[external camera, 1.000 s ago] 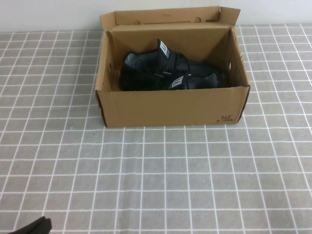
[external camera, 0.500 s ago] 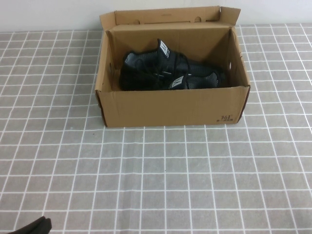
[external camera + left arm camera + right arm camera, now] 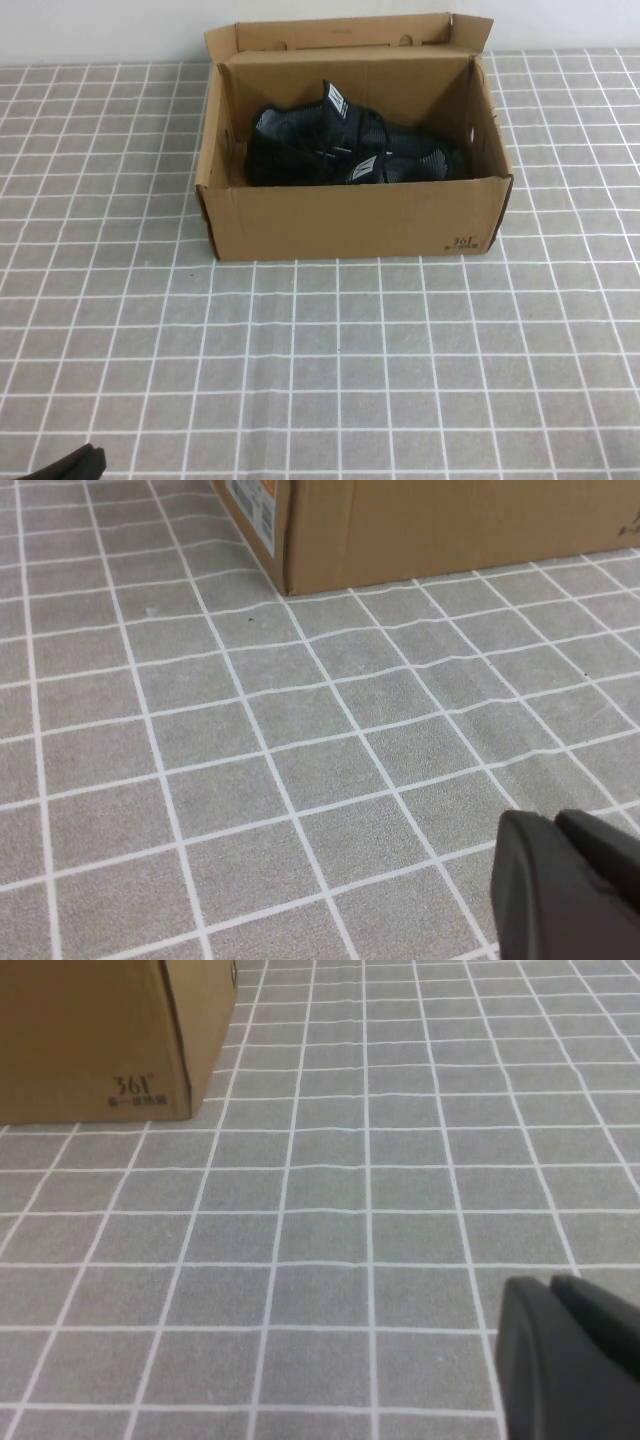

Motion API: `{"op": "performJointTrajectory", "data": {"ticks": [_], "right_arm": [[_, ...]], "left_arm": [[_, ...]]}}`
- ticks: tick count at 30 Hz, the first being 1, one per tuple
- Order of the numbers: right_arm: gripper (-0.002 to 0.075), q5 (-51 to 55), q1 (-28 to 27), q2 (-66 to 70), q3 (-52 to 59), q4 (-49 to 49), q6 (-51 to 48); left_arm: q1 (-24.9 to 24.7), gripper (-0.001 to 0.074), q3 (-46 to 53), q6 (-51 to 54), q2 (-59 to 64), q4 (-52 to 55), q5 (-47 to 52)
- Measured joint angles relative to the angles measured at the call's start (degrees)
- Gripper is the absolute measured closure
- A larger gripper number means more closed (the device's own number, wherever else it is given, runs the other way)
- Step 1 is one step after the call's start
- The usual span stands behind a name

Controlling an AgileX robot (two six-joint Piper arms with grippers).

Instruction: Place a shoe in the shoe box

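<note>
Left end effector (image 3: pixel 553 827), right (image 3: pixel 549 1287): closed, empty.

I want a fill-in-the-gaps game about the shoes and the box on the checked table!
1. Both black knit sneakers lie inside the brown ______ shoe box.
2. The box's top is ______, with its flaps standing up.
3. The box rests on a grey cloth with ______ grid lines.
4. The left end effector and right end effector each hover over the cloth, holding ______.

Missing words: cardboard; open; white; nothing
</note>
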Motion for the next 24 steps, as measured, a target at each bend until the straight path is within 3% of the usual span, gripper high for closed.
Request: {"op": "performJointTrajectory", "data": {"ticks": [13,19,24], "right_arm": [[0.0742,0.0,0.0,0.0,0.0,0.0,0.0],[0.0743,0.0,0.0,0.0,0.0,0.0,0.0],[0.0742,0.0,0.0,0.0,0.0,0.0,0.0]], "left_arm": [[0.1,0.0736,0.0,-1.3,-0.6,2.9,-2.7],[3.2,0.0736,0.0,-16.9,-5.4,14.4,-12.4],[7.5,0.0736,0.0,-20.3,-11.2,17.0,-13.2]]}}
